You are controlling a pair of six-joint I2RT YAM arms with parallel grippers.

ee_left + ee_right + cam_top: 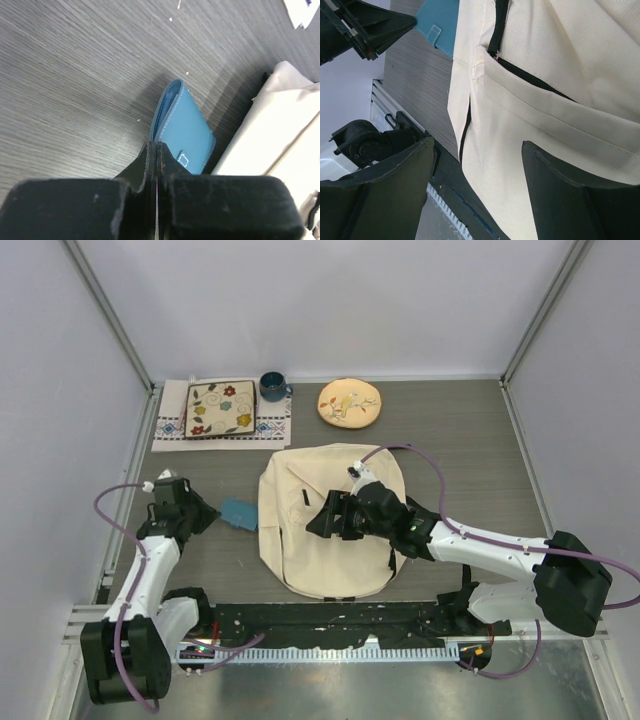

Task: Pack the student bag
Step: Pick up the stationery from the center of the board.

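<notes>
The student bag lies flat at the table's middle, cream fabric with black zipper lines. A blue wallet hangs from my left gripper just left of it. My left gripper is shut, its tips at the wallet's near end; the wallet's edge is between the fingers. My right gripper hovers open over the bag's front panel, its fingers wide apart and holding nothing. A zipper pull strap lies at a pocket's end.
At the back left, a square floral plate rests on an embroidered cloth, with a blue mug beside it. A round yellowish plate sits at the back middle. The black mounting rail runs along the near edge.
</notes>
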